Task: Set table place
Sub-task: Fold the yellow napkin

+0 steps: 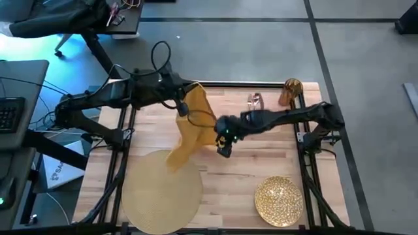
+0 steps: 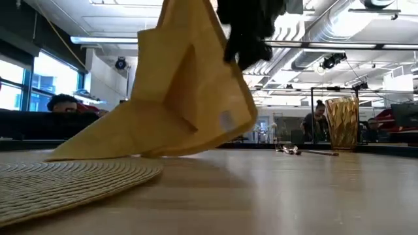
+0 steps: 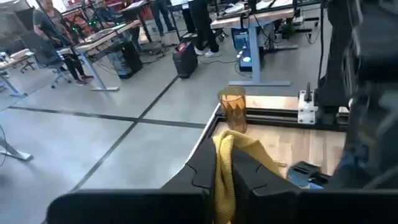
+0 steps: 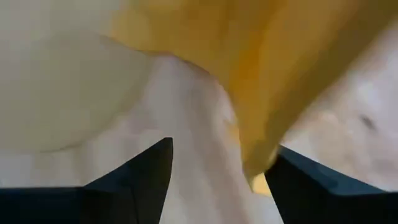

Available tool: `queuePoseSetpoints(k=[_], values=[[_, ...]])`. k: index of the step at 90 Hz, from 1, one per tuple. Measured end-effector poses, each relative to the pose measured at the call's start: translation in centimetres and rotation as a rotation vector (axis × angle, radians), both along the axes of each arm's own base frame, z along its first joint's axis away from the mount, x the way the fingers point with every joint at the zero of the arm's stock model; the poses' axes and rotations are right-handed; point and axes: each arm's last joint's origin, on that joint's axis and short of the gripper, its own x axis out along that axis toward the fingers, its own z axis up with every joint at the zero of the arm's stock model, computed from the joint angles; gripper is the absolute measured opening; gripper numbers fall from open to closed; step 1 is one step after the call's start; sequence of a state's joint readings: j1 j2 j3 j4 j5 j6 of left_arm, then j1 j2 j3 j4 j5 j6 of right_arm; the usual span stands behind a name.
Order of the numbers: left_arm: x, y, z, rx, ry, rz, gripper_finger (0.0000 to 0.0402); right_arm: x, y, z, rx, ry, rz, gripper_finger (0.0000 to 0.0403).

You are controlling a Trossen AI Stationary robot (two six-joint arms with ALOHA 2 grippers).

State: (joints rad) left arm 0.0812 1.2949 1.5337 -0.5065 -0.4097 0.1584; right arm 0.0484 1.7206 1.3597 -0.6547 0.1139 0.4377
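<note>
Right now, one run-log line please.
left gripper: shut on napkin, lifted | right gripper: open beside napkin | placemat, plate: on table

Left gripper holds napkin above table; right gripper beside it; placemat, plate apart.

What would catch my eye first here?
A mustard-yellow cloth napkin hangs mid-table from the left pincer, which is shut on it, its lower corner trailing onto the big round tan woven placemat. The right pincer hovers open beside the cloth. A gold textured plate sits at the near right.
</note>
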Motion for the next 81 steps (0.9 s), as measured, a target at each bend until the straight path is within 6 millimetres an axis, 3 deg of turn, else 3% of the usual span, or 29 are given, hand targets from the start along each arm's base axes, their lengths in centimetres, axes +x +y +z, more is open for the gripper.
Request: queuePoseSetpoints(k=[13,24,34,42,52,67,81], values=[[0.1,-0.4,-0.3,-0.029,0.014,-0.044,0.0,-0.1,-1.0,-3.2,-0.004,-0.079,-0.064,0.0194],[0.1,-0.7,-0.2,-0.032,0.013,-0.055,0.0,-0.3,-2.5,-4.9,0.001,-0.137,-0.114,0.0119],[-0.1,-0.8,0.5,-0.029,-0.01,-0.053,0.0,-0.5,-4.0,-5.3,-0.02,-0.144,-0.137,0.0025],[-0.4,-0.8,1.3,-0.027,-0.034,-0.053,0.0,-0.8,-4.8,-4.4,-0.032,-0.124,-0.118,0.0008],[-1.3,-1.2,3.1,-0.006,-0.051,-0.071,0.0,-2.0,-5.1,-0.3,-0.043,-0.137,-0.085,0.0001],[-3.8,-2.4,6.0,-0.014,-0.033,-0.16,0.0,-6.0,-4.1,7.2,0.01,-0.22,0.061,0.0],[-6.3,-3.5,8.0,-0.219,-0.048,-0.355,0.0,-10.3,-2.7,12.3,0.273,-0.354,0.225,0.0]])
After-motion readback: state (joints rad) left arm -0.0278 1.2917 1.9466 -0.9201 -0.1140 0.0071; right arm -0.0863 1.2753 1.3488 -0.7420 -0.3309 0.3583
